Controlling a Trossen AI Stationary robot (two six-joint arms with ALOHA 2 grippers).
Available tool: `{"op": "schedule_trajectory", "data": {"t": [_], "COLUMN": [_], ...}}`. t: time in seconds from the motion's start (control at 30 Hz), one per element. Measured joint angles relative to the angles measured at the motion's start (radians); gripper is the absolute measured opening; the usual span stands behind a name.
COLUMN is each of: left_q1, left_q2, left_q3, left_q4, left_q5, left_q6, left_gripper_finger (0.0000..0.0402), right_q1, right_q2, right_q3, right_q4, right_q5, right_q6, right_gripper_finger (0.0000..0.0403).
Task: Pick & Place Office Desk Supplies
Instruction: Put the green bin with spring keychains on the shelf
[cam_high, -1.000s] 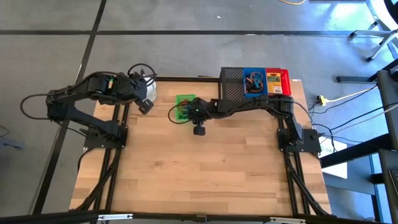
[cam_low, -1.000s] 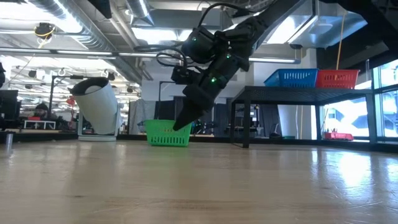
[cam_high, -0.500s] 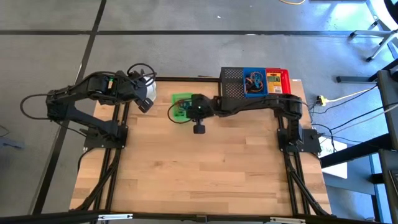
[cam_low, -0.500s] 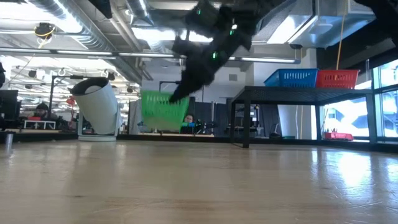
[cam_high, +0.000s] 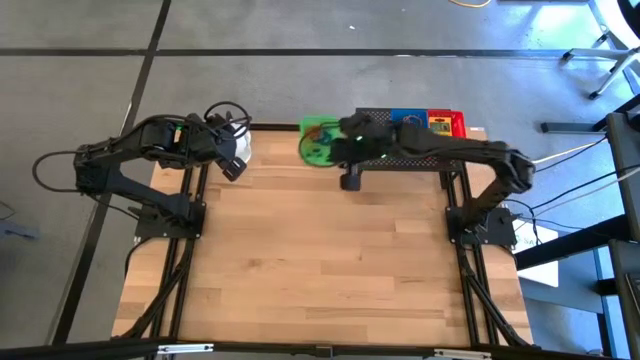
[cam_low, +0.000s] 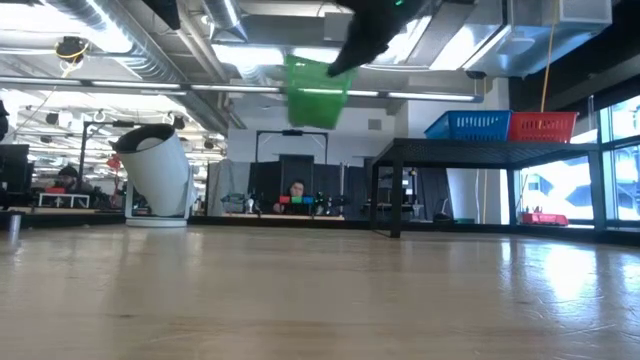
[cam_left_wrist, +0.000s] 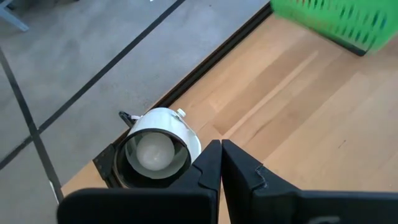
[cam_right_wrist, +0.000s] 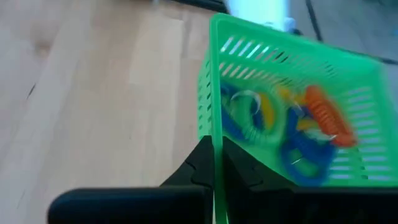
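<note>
A tray (cam_high: 318, 140) was held above the table's (cam_high: 320, 270) far edge, just left of the mesh rack (cam_high: 372, 122), pinched at its wall by the right gripper (cam_right_wrist: 214, 163). Band loops (cam_right_wrist: 273, 124) lay inside it. Two more trays (cam_high: 407, 120) sat side by side on the rack. The left gripper (cam_left_wrist: 221, 163) hung over the far left corner, beside the round cup-like object (cam_left_wrist: 157, 149).

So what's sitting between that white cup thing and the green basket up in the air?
Nothing: the high view shows bare wooden table between white cup and green tray.
</note>
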Motion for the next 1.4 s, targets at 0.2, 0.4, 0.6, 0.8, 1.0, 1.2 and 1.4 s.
{"op": "schedule_trajectory", "data": {"t": [0.2, 0.4, 0.6, 0.8, 1.0, 1.2, 1.4], "left_q1": [0.0, 0.0, 0.0, 0.0, 0.0, 0.0, 0.0], "left_q2": [0.0, 0.0, 0.0, 0.0, 0.0, 0.0, 0.0], "left_q3": [0.0, 0.0, 0.0, 0.0, 0.0, 0.0, 0.0], "left_q4": [0.0, 0.0, 0.0, 0.0, 0.0, 0.0, 0.0], "left_q5": [-0.005, -0.027, -0.037, -0.037, -0.037, -0.037, -0.036], "left_q6": [0.002, 0.034, 0.036, 0.036, 0.055, 0.062, 0.062], "left_gripper_finger": [0.0003, 0.0001, 0.0006, 0.0002, 0.0002, 0.0005, 0.0001], "right_q1": [-0.058, -0.117, -0.161, -0.174, -0.177, -0.196, -0.205], "right_q2": [-0.136, -0.2, -0.217, -0.217, -0.217, -0.217, -0.217], "right_q3": [0.0, -0.001, -0.043, -0.117, -0.159, -0.167, -0.167], "right_q4": [-0.171, -0.334, -0.375, -0.392, -0.381, -0.383, -0.39], "right_q5": [0.102, 0.095, 0.094, 0.091, 0.092, 0.095, 0.096], "right_q6": [0.006, -0.006, -0.006, -0.007, -0.077, -0.107, -0.107], "right_gripper_finger": [0.0011, 0.0012, 0.0013, 0.0013, 0.0013, 0.0014, 0.0033]}}
